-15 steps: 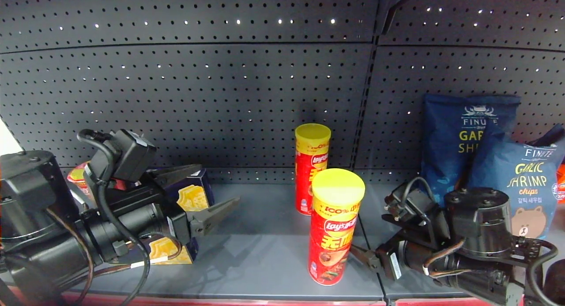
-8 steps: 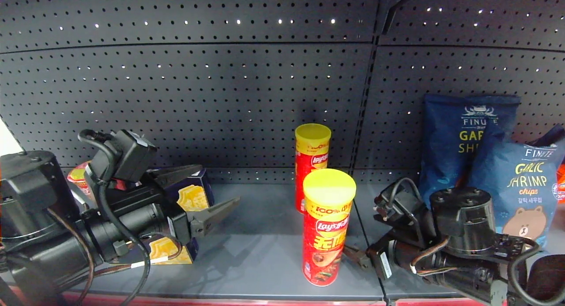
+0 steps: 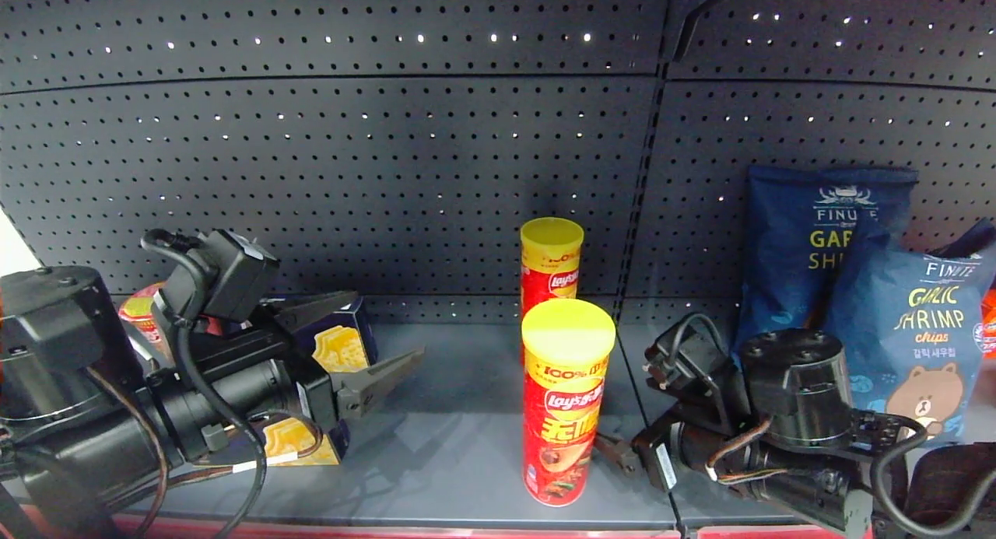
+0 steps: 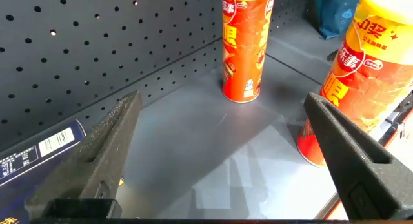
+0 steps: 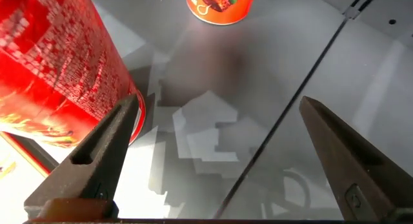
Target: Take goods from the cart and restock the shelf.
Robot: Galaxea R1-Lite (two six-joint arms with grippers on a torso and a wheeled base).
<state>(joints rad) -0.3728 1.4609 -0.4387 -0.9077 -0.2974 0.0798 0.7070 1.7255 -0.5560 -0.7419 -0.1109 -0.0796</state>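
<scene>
Two red chips cans with yellow lids stand upright on the grey shelf. The near can is close to the front edge, and the far can stands behind it by the pegboard. My right gripper lies low on the shelf just right of the near can, open, with one finger against the can's side. Nothing sits between its fingers. My left gripper hangs open over the shelf's left part, pointing toward the cans, and holds nothing.
Dark blue boxes and a cup stand behind my left arm. Blue chips bags lean at the right. A pegboard wall backs the shelf, and bare shelf floor lies between the left gripper and the cans.
My right arm has slid left along the shelf, and the near can has shifted left with it, now standing in front of the far can. The left arm has stayed put.
</scene>
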